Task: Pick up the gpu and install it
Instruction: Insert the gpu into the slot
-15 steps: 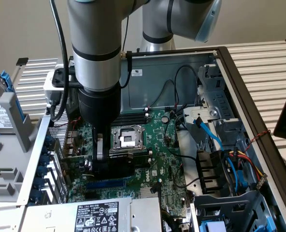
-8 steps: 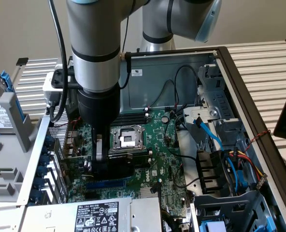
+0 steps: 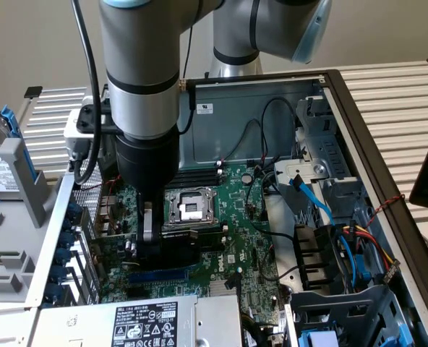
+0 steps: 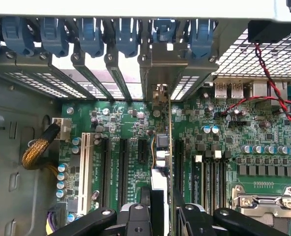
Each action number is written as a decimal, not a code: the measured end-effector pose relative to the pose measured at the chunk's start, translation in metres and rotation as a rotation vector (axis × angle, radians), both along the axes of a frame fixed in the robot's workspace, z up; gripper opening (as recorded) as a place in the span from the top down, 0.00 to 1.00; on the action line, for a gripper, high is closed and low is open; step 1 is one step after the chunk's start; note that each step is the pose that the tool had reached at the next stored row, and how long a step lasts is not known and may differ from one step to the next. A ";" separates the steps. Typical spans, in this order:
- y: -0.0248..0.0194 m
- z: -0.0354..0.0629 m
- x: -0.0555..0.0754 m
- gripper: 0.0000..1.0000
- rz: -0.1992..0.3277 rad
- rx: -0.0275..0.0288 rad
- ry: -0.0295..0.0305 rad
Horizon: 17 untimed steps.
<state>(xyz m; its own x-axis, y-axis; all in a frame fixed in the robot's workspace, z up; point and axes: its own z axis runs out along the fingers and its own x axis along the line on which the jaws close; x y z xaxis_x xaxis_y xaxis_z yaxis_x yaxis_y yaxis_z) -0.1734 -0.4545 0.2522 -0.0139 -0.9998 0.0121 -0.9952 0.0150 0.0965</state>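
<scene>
Tool (image 4: 161,206) tight on edge-on gpu (image 4: 167,142)

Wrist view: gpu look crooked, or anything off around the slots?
Nothing stands out. The gpu stands on edge between the fingers, parallel to the neighbouring slots, its bracket in line with the rear openings. Whether it is fully seated cannot be told.
</scene>
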 end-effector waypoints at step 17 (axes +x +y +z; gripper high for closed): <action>-0.0006 -0.0010 -0.001 0.73 -0.009 -0.0002 0.0002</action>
